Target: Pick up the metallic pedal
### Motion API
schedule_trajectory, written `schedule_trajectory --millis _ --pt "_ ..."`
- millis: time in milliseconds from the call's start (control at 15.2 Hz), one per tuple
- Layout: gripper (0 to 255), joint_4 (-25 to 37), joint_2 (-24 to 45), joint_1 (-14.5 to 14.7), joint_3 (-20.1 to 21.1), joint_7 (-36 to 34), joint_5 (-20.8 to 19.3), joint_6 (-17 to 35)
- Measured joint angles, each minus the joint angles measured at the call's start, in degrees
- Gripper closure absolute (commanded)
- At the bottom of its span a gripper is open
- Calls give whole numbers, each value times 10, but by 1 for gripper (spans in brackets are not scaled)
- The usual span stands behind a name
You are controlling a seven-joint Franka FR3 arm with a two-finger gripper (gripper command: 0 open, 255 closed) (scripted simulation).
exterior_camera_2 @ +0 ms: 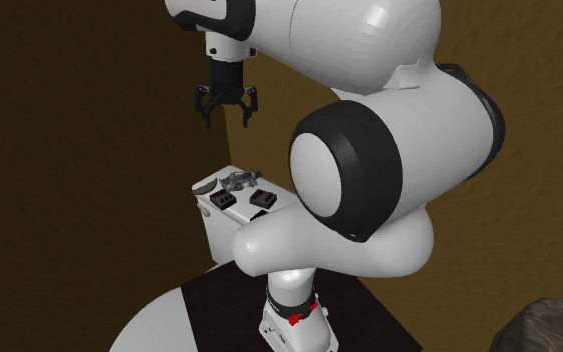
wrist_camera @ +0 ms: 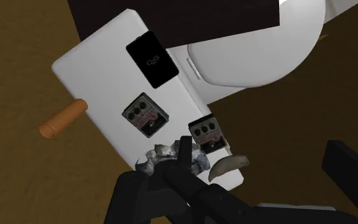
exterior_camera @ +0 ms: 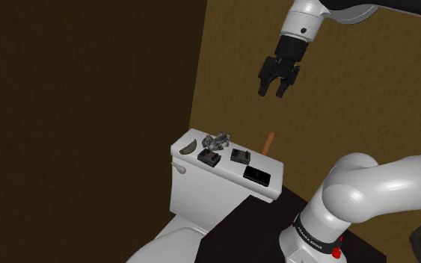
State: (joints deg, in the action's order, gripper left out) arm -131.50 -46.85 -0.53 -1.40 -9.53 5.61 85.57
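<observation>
White tank lid [exterior_camera: 227, 166], brown walls | we find the metallic pedal [exterior_camera: 217, 139] at its rear edge | gripper [exterior_camera: 278, 86], jaws apart, hangs well above; pedal lies below, toward the shoulder view's left.

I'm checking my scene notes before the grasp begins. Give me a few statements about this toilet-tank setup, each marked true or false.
1. The gripper hangs high above the toilet tank lid, touching nothing. True.
2. Its fingers are shut on the silvery pedal. False: they stand apart, and the pedal lies on the lid.
3. Two dark pedals with knobs lie on the lid. True.
4. The flat black box lies on the floor. False: it lies on the lid.
5. The orange cylinder lies among the pedals. False: it is past the lid's edge, by the wall.
</observation>
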Motion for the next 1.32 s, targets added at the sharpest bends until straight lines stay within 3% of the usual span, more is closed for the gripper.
schedule_trajectory --millis 198,726,1320 --pt "0 -17 5 6 -14 34 -11 11" --pt "0 -90 62 43 -101 255 -85 83" --pt "0 -118 209 84 -190 498 -161 203"
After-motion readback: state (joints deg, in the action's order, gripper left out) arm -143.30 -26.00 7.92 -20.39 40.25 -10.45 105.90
